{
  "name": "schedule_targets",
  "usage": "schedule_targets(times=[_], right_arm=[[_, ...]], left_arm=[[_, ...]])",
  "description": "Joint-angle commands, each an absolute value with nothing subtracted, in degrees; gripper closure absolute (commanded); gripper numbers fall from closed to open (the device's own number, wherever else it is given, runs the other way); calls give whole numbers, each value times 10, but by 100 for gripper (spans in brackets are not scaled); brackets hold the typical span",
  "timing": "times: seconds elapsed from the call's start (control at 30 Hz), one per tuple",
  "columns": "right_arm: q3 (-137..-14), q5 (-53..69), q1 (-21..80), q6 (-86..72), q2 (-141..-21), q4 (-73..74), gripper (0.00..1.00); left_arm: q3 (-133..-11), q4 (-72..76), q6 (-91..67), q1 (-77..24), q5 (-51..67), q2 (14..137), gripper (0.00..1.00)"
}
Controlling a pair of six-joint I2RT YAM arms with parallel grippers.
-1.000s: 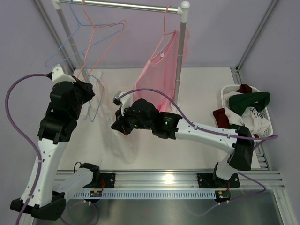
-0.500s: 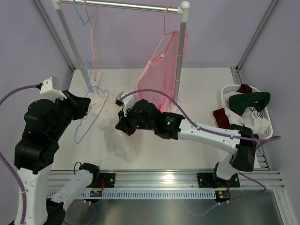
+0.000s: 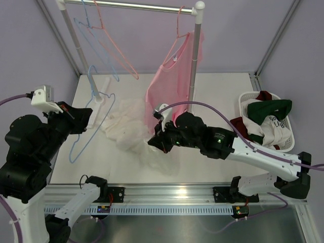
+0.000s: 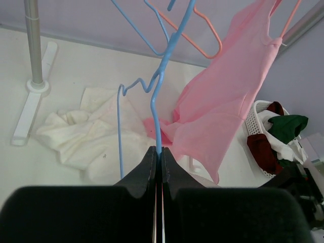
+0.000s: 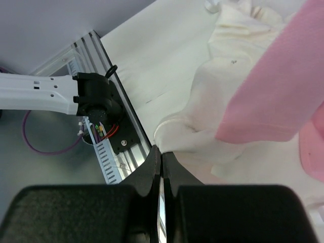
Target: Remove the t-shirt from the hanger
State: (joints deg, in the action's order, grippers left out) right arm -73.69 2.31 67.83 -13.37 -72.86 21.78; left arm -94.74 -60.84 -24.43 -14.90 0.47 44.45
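Your left hand (image 4: 158,151) is gripping the bare blue hanger (image 4: 155,111), fingers pinched shut, while your right hand (image 5: 158,150) (also clamped tight) is dragging the white t-shirt (image 3: 125,129), now slipped free, across the desk (image 3: 223,96)

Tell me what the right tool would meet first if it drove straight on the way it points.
The crumpled white t-shirt: the right tool pinches its edge, so more of that fabric comes first, then probably the white desk beyond, though depth is unclear.
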Motion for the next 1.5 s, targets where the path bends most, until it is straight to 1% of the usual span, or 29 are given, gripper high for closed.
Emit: schedule_targets(times=[0.0, 0.07, 0.13, 0.17, 0.2, 0.27, 0.3, 0.33, 0.37, 0.4, 0.43, 0.5, 0.57, 0.6, 0.63, 0.7, 0.73, 0.83, 0.87, 0.93, 1.0, 1.13, 1.23, 1.37, 1.43, 1.47], right_arm=[[-777, -14, 684, -142, -665, 262, 100], [-821, -40, 684, -125, -640, 307, 100], [-861, -100, 684, -110, -632, 358, 100], [-901, -125, 683, -94, -632, 372, 100], [-920, -178, 683, -84, -633, 389, 100], [-967, -234, 676, -55, -638, 395, 100], [-982, -253, 653, -47, -643, 392, 100], [-1010, -243, 633, -40, -661, 390, 100], [-1025, -206, 608, -40, -673, 389, 100], [-1042, -187, 559, -40, -706, 393, 100], [-1082, -173, 541, -40, -726, 398, 100], [-1126, -178, 518, -32, -761, 420, 100], [-1185, -179, 468, -15, -798, 434, 100], [-1205, -175, 468, -13, -802, 439, 100], [-1239, -165, 427, -7, -804, 442, 100], [-1272, -141, 376, -4, -816, 452, 100], [-1308, -139, 327, -4, -823, 457, 100], [-1372, -147, 268, 32, -856, 475, 100], [-1389, -146, 229, 34, -866, 478, 100], [-1442, -151, 194, 41, -891, 491, 100], [-1469, -169, 160, 47, -904, 490, 100], [-1468, -223, 137, 90, -884, 420, 100], [-1511, -238, 111, 119, -894, 389, 100], [-1467, -294, 97, 206, -876, 238, 100], [-1507, -311, 75, 264, -902, 205, 100], [-1518, -337, 66, 290, -910, 157, 100]], left_arm=[[-982, -567, -212, -148, 17, 449, 100], [-995, -562, -207, -148, 33, 472, 100], [-1027, -564, -201, -148, 39, 489, 100], [-1036, -564, -203, -148, 22, 501, 100], [-1045, -563, -204, -148, 8, 504, 100], [-1049, -563, -205, -148, -49, 508, 100], [-1045, -561, -203, -148, -71, 513, 100], [-1042, -557, -195, -148, -108, 515, 100], [-1041, -553, -191, -148, -122, 519, 100], [-1038, -540, -186, -148, -133, 526, 100], [-1033, -533, -178, -148, -146, 528, 100], [-1035, -520, -173, -148, -150, 537, 100], [-1048, -520, -173, -148, -156, 554, 100], [-1053, -519, -173, -148, -160, 554, 100], [-1056, -518, -168, -148, -167, 560, 100], [-1060, -509, -162, -148, -177, 566, 100], [-1059, -503, -152, -148, -181, 571, 100], [-1048, -477, -142, -148, -173, 573, 100], [-1042, -469, -142, -148, -171, 574, 100], [-1041, -468, -146, -148, -176, 574, 100], [-1037, -468, -145, -148, -187, 575, 100], [-1027, -468, -133, -148, -211, 572, 100], [-1029, -468, -128, -148, -218, 576, 100], [-1028, -461, -131, -148, -224, 581, 100], [-1020, -453, -129, -149, -232, 581, 100], [-1007, -440, -128, -148, -236, 580, 100]])
